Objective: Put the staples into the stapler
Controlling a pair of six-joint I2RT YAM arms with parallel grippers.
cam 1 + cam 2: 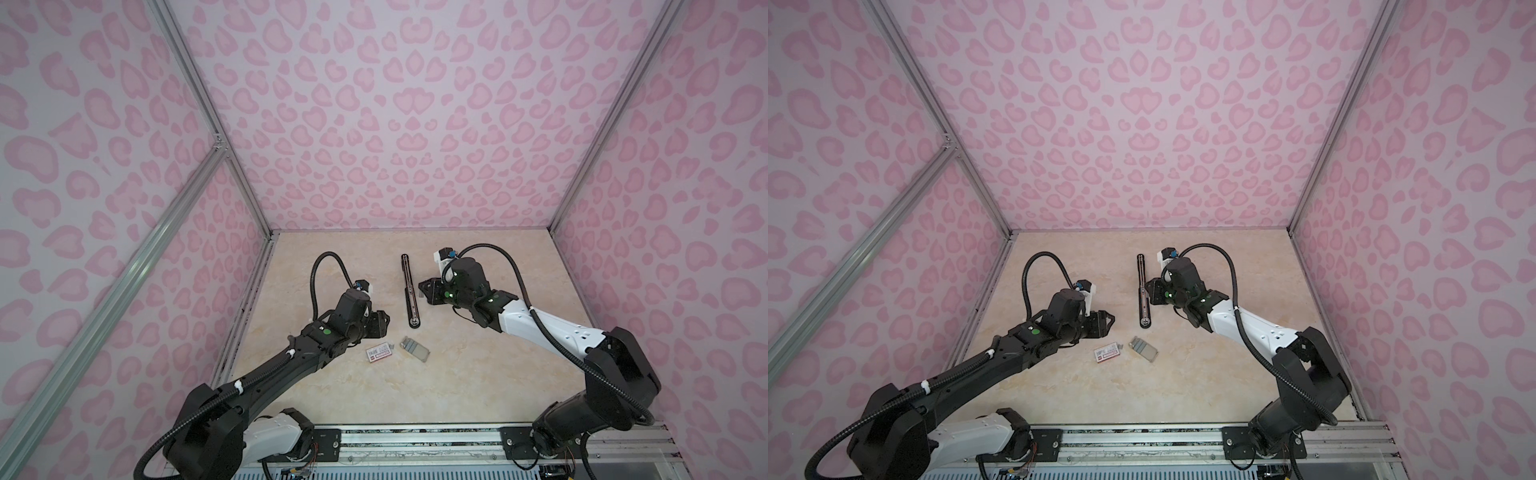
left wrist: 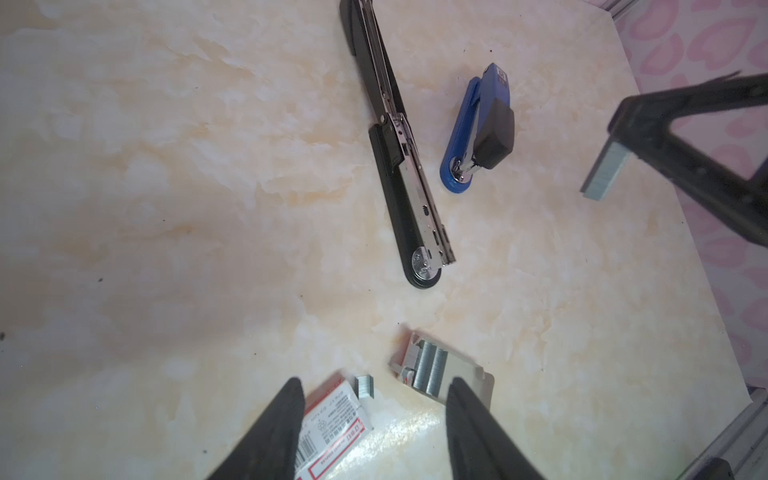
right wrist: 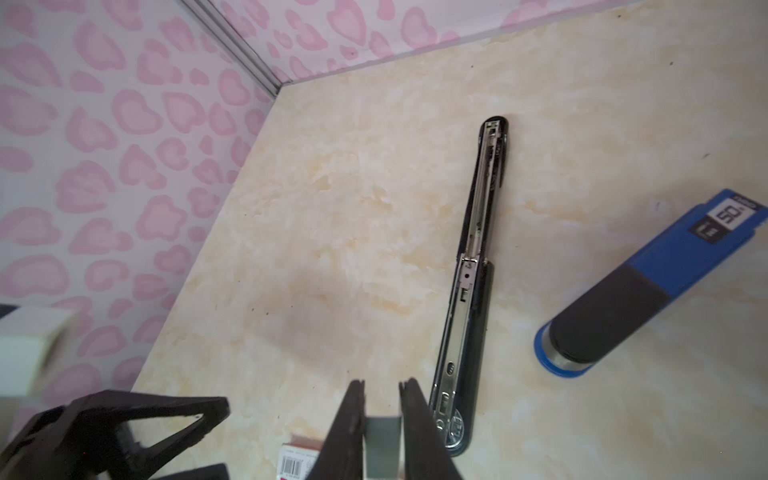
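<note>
The black stapler (image 1: pixel 409 291) (image 1: pixel 1143 291) lies flat on the marble table, folded open, with its metal channel (image 2: pixel 419 199) (image 3: pixel 469 291) bare. My right gripper (image 3: pixel 383 386) (image 1: pixel 424 293) is shut on a grey strip of staples (image 3: pixel 382 444) (image 2: pixel 602 170), just right of the stapler's middle and above the table. More staples (image 2: pixel 432 365) sit in a flat tray (image 1: pixel 415 350). A short staple piece (image 2: pixel 365 386) lies beside it. Hovering over that piece, left of the stapler's near end, my left gripper (image 2: pixel 374 390) (image 1: pixel 384 321) is open and holds nothing.
A white box sleeve with red label and barcode (image 1: pixel 378 353) (image 2: pixel 332 424) lies by the left fingers. A closed blue stapler (image 2: pixel 478 133) (image 3: pixel 623 299) rests right of the black one, hidden under my right arm in both top views. Pink walls ring the table.
</note>
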